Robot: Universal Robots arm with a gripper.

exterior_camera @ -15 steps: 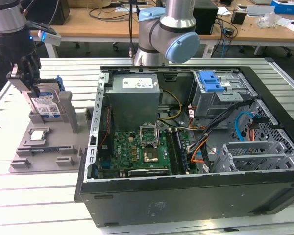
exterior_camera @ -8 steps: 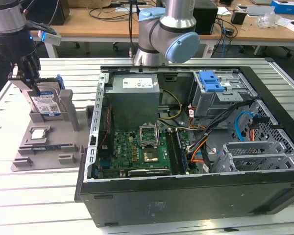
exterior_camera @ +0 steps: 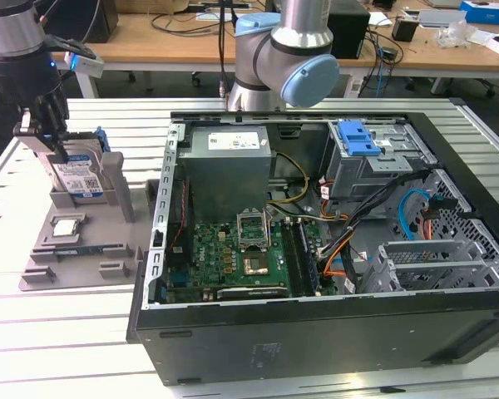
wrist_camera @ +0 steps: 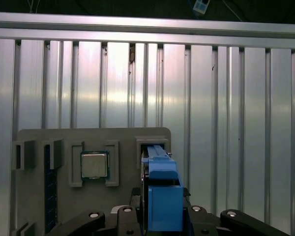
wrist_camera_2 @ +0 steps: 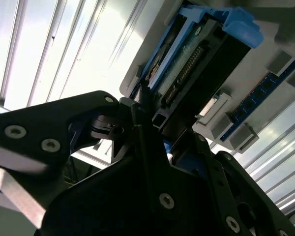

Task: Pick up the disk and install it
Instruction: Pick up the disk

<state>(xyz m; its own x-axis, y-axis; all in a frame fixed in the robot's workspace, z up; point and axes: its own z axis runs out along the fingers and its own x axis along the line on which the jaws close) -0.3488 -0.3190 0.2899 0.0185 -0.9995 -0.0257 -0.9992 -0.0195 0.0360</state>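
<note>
The disk (exterior_camera: 81, 176) stands on edge in a slot of the grey holder (exterior_camera: 75, 249) at the exterior view's left, its blue-and-white label facing outward. My gripper (exterior_camera: 58, 150) comes down on it from above and looks shut on its sides. In the first wrist view the disk's blue rail (wrist_camera: 163, 196) runs between the gripper's black parts, down toward the holder's slot (wrist_camera: 152, 143). The second wrist view has the disk's connector edge (wrist_camera_2: 196, 54) just past the gripper (wrist_camera_2: 162, 118).
A small square silver chip (exterior_camera: 66, 227) (wrist_camera: 94, 164) lies in a pocket of the holder. The open computer case (exterior_camera: 316, 332) stands at the exterior view's right, with a grey cage and blue latch (exterior_camera: 358, 137) inside. The arm's base (exterior_camera: 274, 58) rises behind it.
</note>
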